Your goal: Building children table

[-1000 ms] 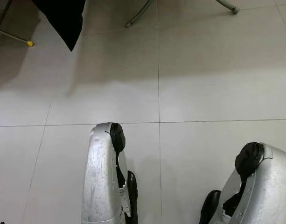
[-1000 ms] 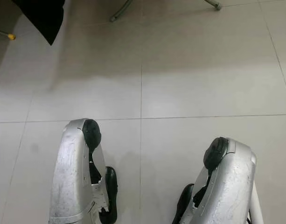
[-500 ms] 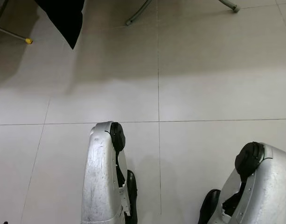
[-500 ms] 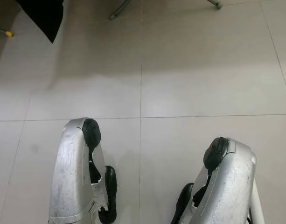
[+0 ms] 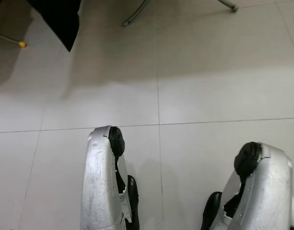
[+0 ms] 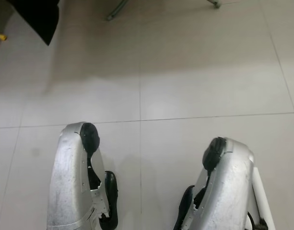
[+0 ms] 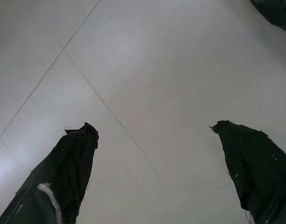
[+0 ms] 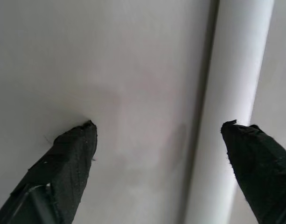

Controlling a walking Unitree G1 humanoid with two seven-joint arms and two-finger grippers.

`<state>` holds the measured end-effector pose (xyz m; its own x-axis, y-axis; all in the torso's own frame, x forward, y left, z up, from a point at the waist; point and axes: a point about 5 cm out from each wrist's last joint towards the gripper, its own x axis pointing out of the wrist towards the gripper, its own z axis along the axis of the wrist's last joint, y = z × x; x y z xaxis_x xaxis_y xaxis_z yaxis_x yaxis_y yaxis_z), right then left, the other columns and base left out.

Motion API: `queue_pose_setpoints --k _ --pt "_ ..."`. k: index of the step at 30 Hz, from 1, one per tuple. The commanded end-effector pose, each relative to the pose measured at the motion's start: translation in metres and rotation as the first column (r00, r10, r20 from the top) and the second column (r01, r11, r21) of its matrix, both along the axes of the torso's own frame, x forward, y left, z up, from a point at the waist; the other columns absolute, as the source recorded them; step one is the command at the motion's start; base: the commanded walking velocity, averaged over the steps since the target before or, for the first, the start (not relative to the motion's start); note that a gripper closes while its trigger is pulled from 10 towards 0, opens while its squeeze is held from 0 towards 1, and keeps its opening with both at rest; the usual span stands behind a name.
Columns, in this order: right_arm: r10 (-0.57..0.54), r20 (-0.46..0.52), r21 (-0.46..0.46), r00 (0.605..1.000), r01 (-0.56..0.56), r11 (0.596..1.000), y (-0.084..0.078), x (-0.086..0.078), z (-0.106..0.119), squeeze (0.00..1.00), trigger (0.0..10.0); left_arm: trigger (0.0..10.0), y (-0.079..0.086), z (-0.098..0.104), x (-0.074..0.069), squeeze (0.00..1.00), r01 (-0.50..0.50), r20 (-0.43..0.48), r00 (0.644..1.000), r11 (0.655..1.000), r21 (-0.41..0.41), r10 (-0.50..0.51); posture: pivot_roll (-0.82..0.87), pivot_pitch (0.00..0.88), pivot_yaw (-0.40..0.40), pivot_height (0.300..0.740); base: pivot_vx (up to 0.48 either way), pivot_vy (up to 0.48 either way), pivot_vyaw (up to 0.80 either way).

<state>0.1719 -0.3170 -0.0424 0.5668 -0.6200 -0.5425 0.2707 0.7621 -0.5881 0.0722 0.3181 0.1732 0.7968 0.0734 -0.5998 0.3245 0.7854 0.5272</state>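
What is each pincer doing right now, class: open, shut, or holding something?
Left pincer: open, holding nothing, above the tiled floor.
Right pincer: open, holding nothing; a white tube lies beyond it.

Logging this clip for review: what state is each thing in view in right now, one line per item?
Left tool: open, nothing held, hanging over the tiled floor.
Right tool: open, nothing held, beside a white tube.
White tube: lying on the floor by the right arm, not gripped.
Black cloth: hanging at the far left.
Metal legs: standing on the floor at the far edge.
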Motion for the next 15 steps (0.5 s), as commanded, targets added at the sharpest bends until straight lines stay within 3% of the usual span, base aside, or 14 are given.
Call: queue_pose_setpoints --k 1,7,10,15 --pt "0.065 -0.018 0.089 0.998 -0.063 0.994 0.036 0.005 -0.015 1.0 10.0 10.0 0.003 -0.01 -0.007 0.0 -0.045 -0.042 0.998 0.999 -0.013 0.044 0.4 0.45 0.191 0.3 0.0 0.0 0.0" --pt "0.154 0.203 0.036 0.967 -0.165 0.986 0.051 0.054 0.027 1.0 10.0 10.0 -0.005 -0.023 0.001 0.0 -0.042 -0.016 0.999 0.997 -0.06 0.041 0.34 0.427 0.164 0.3 0.0 0.0 0.0" --pt "0.144 0.269 0.002 0.952 -0.151 0.989 0.048 0.064 0.045 1.0 10.0 10.0 -0.01 -0.03 0.007 0.0 -0.042 0.0 0.999 0.996 -0.081 0.042 0.32 0.411 0.146 0.3 0.0 0.0 0.0" --pt "0.032 0.358 -0.061 0.933 -0.011 0.998 0.03 0.071 0.075 1.0 10.0 10.0 -0.016 -0.037 0.015 0.0 -0.048 0.038 0.998 0.993 -0.111 0.052 0.28 0.382 0.12 0.31 0.0 0.0 0.0"
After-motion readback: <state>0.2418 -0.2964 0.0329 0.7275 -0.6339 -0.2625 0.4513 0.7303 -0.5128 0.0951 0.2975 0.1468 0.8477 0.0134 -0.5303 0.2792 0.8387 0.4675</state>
